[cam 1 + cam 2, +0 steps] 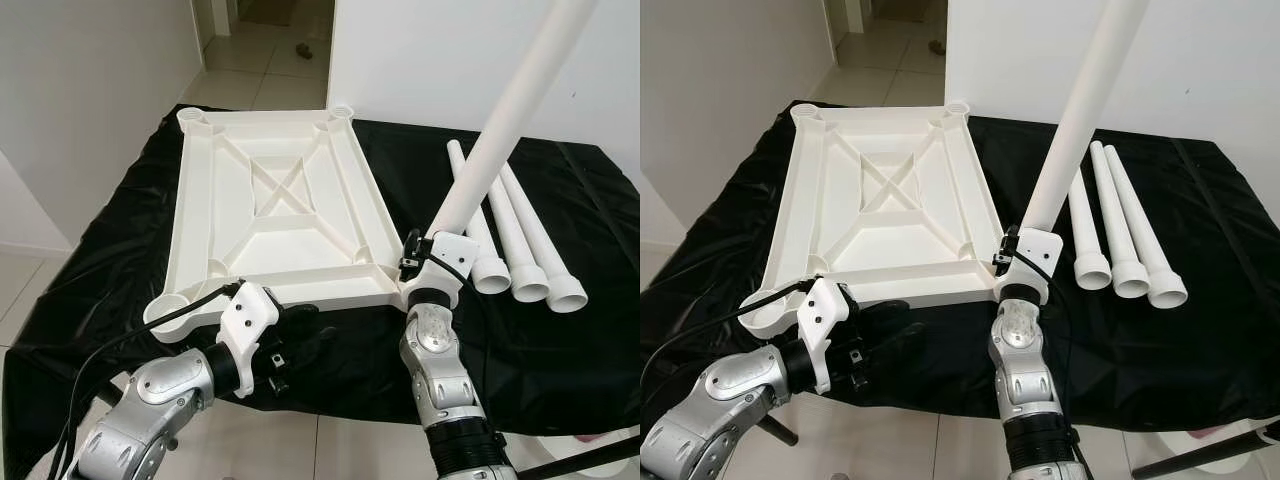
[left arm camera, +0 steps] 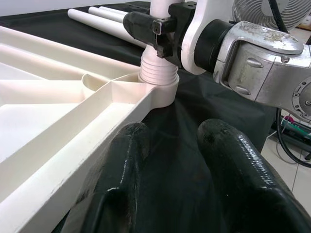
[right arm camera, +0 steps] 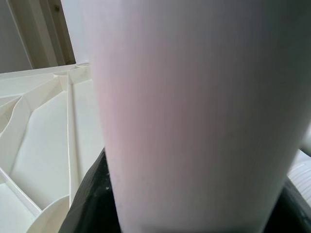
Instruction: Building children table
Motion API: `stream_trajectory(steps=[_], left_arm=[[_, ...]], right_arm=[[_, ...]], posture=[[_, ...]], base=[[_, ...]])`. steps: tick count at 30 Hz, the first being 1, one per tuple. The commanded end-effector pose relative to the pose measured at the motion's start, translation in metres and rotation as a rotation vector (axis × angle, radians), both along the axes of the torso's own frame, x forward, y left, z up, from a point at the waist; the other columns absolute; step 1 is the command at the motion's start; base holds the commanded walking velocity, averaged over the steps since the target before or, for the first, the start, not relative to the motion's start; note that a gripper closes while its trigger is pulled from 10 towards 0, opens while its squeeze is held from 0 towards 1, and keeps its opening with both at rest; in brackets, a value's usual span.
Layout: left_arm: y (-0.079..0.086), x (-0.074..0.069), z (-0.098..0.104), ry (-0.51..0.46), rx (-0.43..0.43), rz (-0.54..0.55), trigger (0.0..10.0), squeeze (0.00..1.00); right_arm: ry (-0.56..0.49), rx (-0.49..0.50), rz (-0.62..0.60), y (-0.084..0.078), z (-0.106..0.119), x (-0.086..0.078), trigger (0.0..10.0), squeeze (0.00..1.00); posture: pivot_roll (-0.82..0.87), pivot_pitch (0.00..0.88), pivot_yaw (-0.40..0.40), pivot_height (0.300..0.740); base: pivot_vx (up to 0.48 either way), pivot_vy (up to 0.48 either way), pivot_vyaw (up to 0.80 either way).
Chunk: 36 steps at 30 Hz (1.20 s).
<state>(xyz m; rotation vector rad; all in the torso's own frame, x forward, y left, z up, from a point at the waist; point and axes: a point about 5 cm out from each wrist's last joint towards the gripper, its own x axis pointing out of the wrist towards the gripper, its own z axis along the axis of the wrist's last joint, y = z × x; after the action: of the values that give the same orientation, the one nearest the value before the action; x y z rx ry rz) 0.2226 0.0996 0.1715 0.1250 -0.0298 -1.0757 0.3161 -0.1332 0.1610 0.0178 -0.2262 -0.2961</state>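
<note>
A white plastic tabletop [image 1: 290,200] lies upside down on a black cloth. At its near right corner socket [image 2: 158,90] a long white leg [image 1: 500,130] stands upright but tilted, its ribbed end in the socket. My right gripper [image 1: 425,262] is shut on the leg just above the socket; in the right wrist view the leg [image 3: 194,111] sits close up between the fingers. By the tabletop's front edge my left gripper [image 1: 300,335] is open, its fingers [image 2: 133,145] resting over the cloth beside the rim, nothing between them.
Three more white legs [image 1: 520,240] lie side by side on the cloth [image 1: 120,230] to the right of the tabletop. Tiled floor lies below the front edge, white walls stand on both sides, and a fan [image 2: 257,9] stands to the right.
</note>
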Motion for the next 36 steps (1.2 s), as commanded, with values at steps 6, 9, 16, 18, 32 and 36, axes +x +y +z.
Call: stream_trajectory(steps=[6,9,16,18,32,36], left_arm=[[-0.0002,-0.003,-0.0001,0.006,0.008,-0.01,10.0,0.0],[-0.0005,-0.0033,-0.0002,0.007,0.007,-0.012,10.0,0.0],[-0.0008,-0.0031,-0.0003,0.008,0.007,-0.012,10.0,0.0],[-0.0008,-0.003,-0.0003,0.009,0.006,-0.012,10.0,0.0],[-0.0012,-0.0023,0.0,0.008,0.004,-0.014,10.0,0.0],[-0.0011,-0.0022,0.0001,0.007,0.005,-0.014,10.0,0.0]], right_arm=[[0.123,-0.014,-0.047,-0.0096,-0.0265,-0.003,10.0,0.0],[0.122,-0.017,-0.05,-0.0099,-0.0263,-0.0033,10.0,0.0],[0.12,-0.021,-0.056,-0.0105,-0.0261,-0.003,10.0,0.0],[0.119,-0.023,-0.059,-0.0107,-0.026,-0.003,10.0,0.0],[0.074,0.0,-0.003,-0.009,-0.0211,-0.004,10.0,1.0],[0.07,0.005,0.012,-0.0077,-0.0205,-0.0039,10.0,1.0]], posture=[[0.11,0.124,0.003,0.74],[0.11,0.124,0.002,0.74],[0.11,0.123,0.001,0.74],[0.11,0.123,0.001,0.74],[0.11,0.119,0.003,0.74],[0.11,0.119,0.003,0.74]], base=[[0.0,0.0,0.0],[0.0,0.0,0.0],[0.0,0.0,0.0],[0.0,0.0,0.0],[0.0,0.0,0.0],[0.0,0.0,0.0]])
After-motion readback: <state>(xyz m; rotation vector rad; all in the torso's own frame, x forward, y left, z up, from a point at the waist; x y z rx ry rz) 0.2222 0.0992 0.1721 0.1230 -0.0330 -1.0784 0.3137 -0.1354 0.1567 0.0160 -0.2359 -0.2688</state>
